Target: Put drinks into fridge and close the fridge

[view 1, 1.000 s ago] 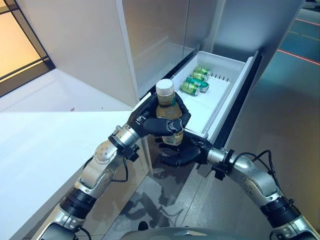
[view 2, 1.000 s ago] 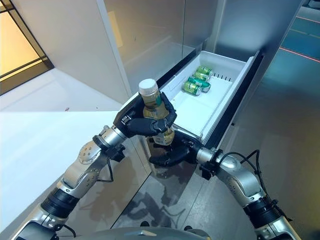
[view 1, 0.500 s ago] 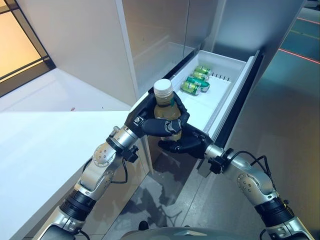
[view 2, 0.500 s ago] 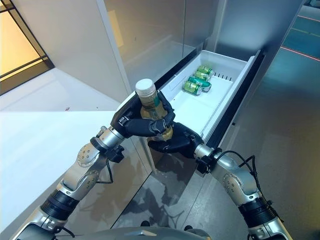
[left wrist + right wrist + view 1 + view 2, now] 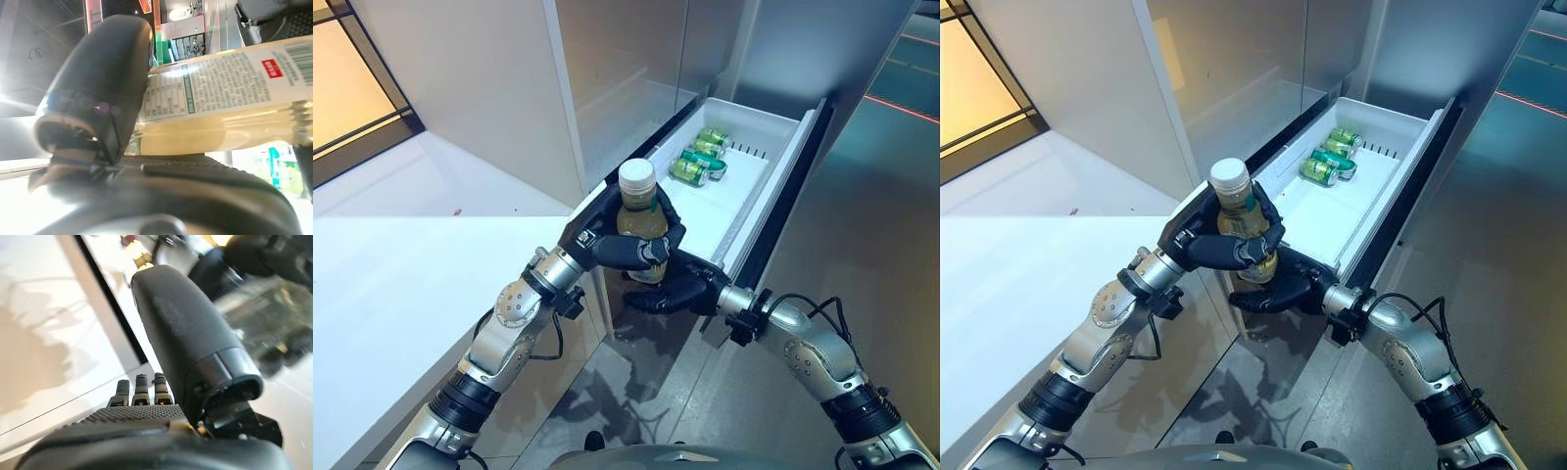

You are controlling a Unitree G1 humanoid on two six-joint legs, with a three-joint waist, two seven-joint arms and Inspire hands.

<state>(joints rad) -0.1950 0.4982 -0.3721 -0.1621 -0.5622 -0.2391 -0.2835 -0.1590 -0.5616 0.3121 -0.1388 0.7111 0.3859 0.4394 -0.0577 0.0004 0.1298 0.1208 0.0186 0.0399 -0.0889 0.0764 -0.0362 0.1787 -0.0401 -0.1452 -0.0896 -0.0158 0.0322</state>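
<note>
My left hand is shut on a bottle of yellow drink with a white cap and a printed label, held upright over the near corner of the open white fridge drawer. In the left wrist view the thumb and palm clasp the bottle. My right hand lies just below the bottle's base, palm up and open; its thumb and straight fingers show in the right wrist view, with the bottle beyond. Four green cans lie at the drawer's far end.
A white counter spreads to the left. Tall pale fridge panels rise behind the drawer. Grey floor lies to the right of the drawer and below the hands.
My right hand rose under the bottle, then sank a little and drew slightly right. The bottle stays in my left hand, almost unmoved.
</note>
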